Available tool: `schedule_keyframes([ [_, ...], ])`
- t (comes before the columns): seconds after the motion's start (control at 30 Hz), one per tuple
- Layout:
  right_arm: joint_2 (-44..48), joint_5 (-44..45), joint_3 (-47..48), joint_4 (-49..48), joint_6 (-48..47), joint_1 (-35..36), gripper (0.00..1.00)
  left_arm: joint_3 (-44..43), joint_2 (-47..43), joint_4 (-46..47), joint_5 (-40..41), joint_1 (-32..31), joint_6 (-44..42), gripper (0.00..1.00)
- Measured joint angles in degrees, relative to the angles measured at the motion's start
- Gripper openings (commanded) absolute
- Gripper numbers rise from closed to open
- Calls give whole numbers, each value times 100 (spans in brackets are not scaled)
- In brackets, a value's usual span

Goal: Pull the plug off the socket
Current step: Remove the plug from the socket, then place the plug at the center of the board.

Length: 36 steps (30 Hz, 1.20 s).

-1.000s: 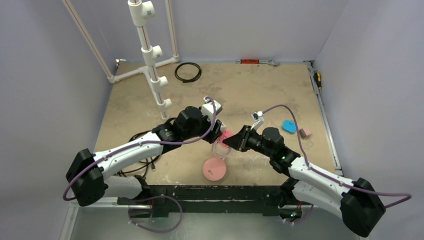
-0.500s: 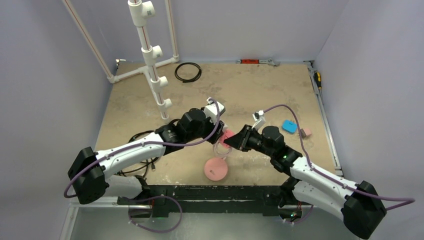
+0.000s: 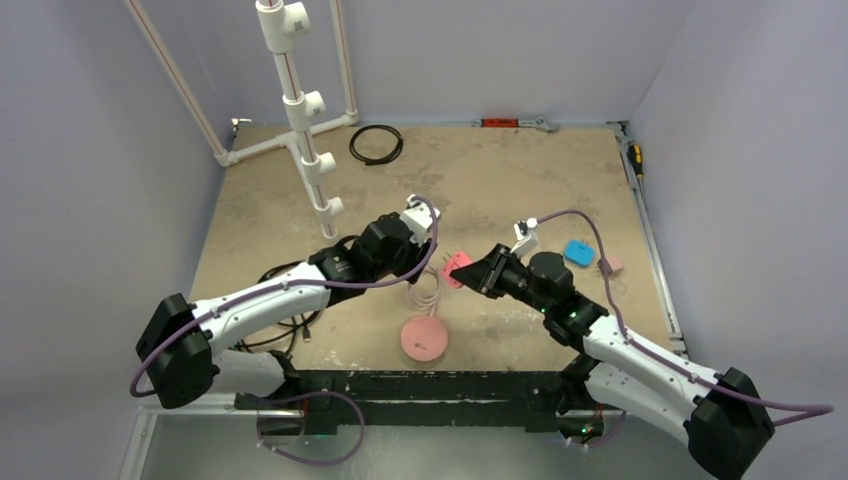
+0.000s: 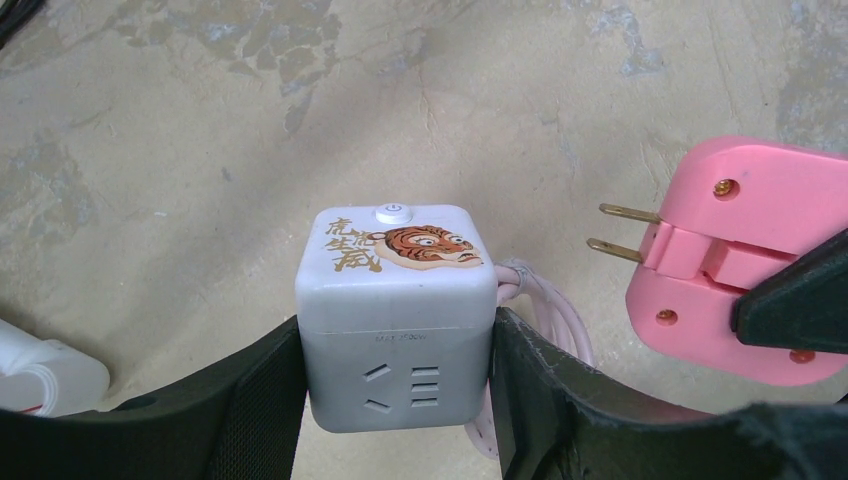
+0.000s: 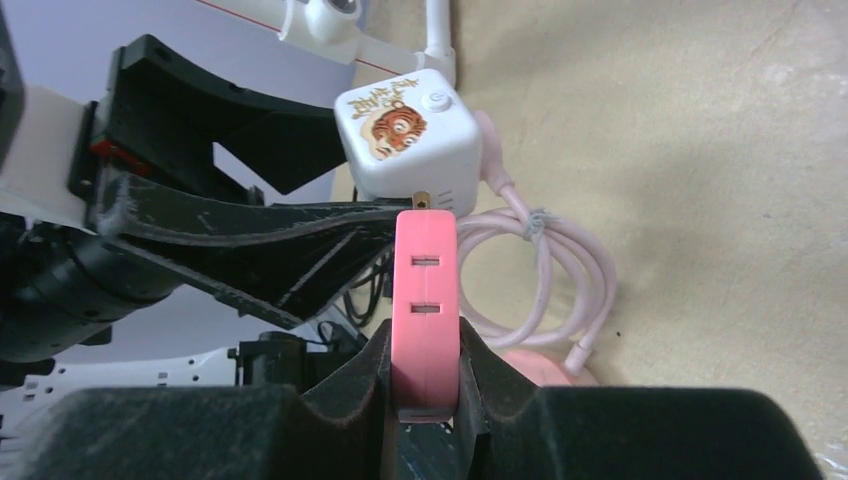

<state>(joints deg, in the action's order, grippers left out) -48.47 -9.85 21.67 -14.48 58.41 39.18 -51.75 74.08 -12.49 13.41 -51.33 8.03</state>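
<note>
The plug (image 3: 457,268), a flat pink block, is seen in the top view clamped in the right gripper (image 3: 472,272) and parted by a narrow gap from the left gripper (image 3: 418,262). Half a second ago the two were pressed together over the same spot. From this it is judged that the plug has been drawn free and the task is essentially done. The socket is largely hidden beneath the left gripper in this view. One round pink disc (image 3: 424,338) is counted near the front edge of the table, with one pale coiled cable (image 3: 428,296) lying between it and the grippers. In the left wrist view, one socket (image 4: 397,320), a white cube with a tiger picture on top, is held firmly between the two dark fingers (image 4: 255,395) of the left gripper. The plug is seen to its right, clear of it, and two brass prongs (image 4: 625,228) are counted, fully exposed and pointing towards the cube. In the right wrist view the right gripper is closed on the flat sides of the plug. Only one prong tip is visible at the plug's far end, in line with the socket, and the cable is seen to leave the socket's side and loop downwards. In all, one plug, one socket, two prongs, one cable and one disc are counted.
</note>
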Motion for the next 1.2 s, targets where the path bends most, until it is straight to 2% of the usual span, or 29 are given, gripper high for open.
schedule_keyframes([
  [0.2,26,295,-4,216,-94,0,0,79,-203,-7,-376,378,107,0],
  [0.43,188,935,254,1174,-793,-232,0,221,-597,133,-907,671,275,0],
  [0.5,146,903,385,1340,-1021,-643,0,273,-750,201,-1027,669,291,0],
  [0.63,-55,577,439,1355,-1434,-2000,0,350,-955,317,-1224,669,291,0],
  [0.87,-1137,-369,385,901,-1770,-3630,0,378,-984,431,-1550,669,295,0],
  [1.2,-1676,-782,-310,299,-1641,-4813,0,378,-1001,448,-1711,669,337,0],
])
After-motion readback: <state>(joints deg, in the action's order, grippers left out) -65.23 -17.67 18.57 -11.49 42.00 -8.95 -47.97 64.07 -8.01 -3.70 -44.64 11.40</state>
